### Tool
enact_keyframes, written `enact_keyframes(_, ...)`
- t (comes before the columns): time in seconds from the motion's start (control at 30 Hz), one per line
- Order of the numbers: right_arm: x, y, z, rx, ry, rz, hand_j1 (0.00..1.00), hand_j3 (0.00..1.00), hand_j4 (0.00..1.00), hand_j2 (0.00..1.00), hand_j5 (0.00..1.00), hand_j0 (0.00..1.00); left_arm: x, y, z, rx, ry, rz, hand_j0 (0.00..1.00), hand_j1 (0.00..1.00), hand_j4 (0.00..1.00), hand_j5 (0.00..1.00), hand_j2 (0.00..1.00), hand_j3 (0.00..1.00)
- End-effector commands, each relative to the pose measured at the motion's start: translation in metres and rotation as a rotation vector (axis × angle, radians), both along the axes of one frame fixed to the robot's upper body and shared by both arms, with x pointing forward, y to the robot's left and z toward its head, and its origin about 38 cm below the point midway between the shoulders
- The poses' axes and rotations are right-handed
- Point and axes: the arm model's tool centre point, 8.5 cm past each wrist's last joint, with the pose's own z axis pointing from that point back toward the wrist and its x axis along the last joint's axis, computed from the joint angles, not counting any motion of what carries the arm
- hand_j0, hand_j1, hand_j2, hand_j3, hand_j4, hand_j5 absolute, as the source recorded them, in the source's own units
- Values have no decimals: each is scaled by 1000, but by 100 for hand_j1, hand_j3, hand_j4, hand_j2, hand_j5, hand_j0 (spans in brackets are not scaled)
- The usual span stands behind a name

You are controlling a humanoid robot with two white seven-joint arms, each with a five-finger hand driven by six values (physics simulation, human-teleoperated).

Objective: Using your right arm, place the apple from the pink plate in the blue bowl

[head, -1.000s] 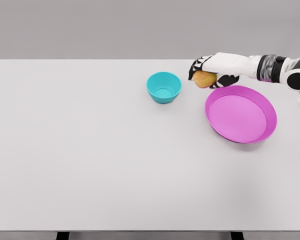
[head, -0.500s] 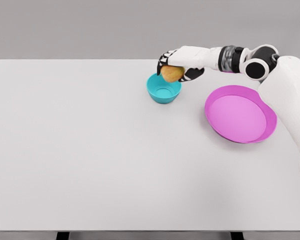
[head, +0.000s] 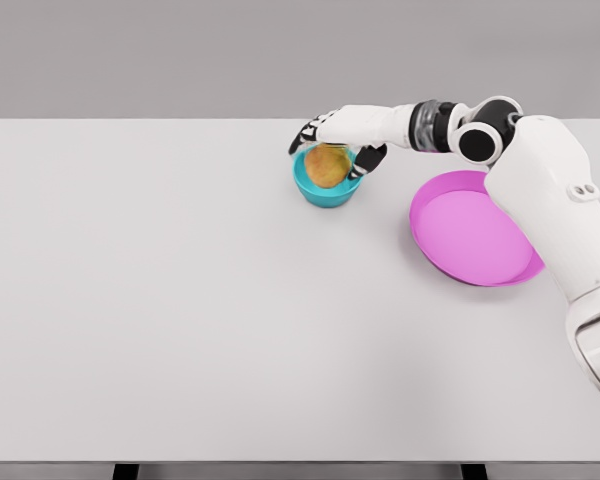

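One apple [head: 327,166]; one blue bowl [head: 326,193]; one pink plate [head: 475,236].

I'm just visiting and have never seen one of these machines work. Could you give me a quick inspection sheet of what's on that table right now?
Surface: white table, mostly bare.
Job's things: apple sits in the mouth of the blue bowl; pink plate holds nothing, and the arm covers its right edge.
Clutter: nothing seen.
Hands: right hand is over the bowl, fingers around the apple; whether it has let go cannot be told. Left hand is out of view.
Cables: nothing seen.
Surroundings: plain grey wall behind; dark table legs show at the bottom edge.
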Motion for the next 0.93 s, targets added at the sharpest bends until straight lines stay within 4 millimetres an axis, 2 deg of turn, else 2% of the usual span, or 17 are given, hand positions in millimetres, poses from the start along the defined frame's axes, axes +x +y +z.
enact_keyframes(0.0,0,1,1,7,0,-1,100,100,100,100,100,100,0,0,0,0,0,0,100,100,100,100,100,100)
enact_keyframes(0.07,0,0,6,13,-11,1,100,100,100,100,100,100,0,0,0,0,0,0,100,100,100,100,100,100)
enact_keyframes(0.13,-1,1,22,24,-50,18,100,100,100,100,100,100,0,0,0,0,0,0,100,100,100,100,100,100)
enact_keyframes(0.2,-9,-23,50,15,-139,26,100,100,100,100,100,100,0,0,0,0,0,0,100,100,100,100,100,100)
enact_keyframes(0.23,-14,-33,71,42,-195,23,100,100,100,100,100,100,0,0,0,0,0,0,100,100,100,100,100,100)
enact_keyframes(0.3,-25,-66,86,30,-253,-5,100,100,100,100,100,100,0,0,0,0,0,0,100,100,100,100,100,100)
enact_keyframes(0.37,-41,-113,82,68,-243,-66,100,100,100,100,100,100,0,0,0,0,0,0,100,100,100,100,100,100)
enact_keyframes(0.47,-59,-183,64,119,-187,-199,100,100,100,100,100,100,0,0,0,0,0,0,100,100,100,100,100,100)
enact_keyframes(0.57,-66,-193,43,135,-145,-228,100,100,100,100,100,100,0,0,0,0,0,0,100,100,100,100,100,100)
enact_keyframes(0.6,-77,-216,30,207,-140,-304,100,100,100,100,100,100,0,0,0,0,0,0,100,100,100,100,100,100)
enact_keyframes(0.63,-88,-225,28,277,-162,-341,100,100,100,100,100,100,0,0,0,0,0,0,100,100,100,100,100,100)
enact_keyframes(0.73,-94,-226,18,294,-149,-350,100,100,100,100,100,100,0,0,0,0,0,0,100,100,100,100,100,100)
enact_keyframes(0.9,-95,-227,14,296,-141,-356,100,100,100,100,100,100,3,0,0,0,-9,-4,100,100,100,100,100,100)
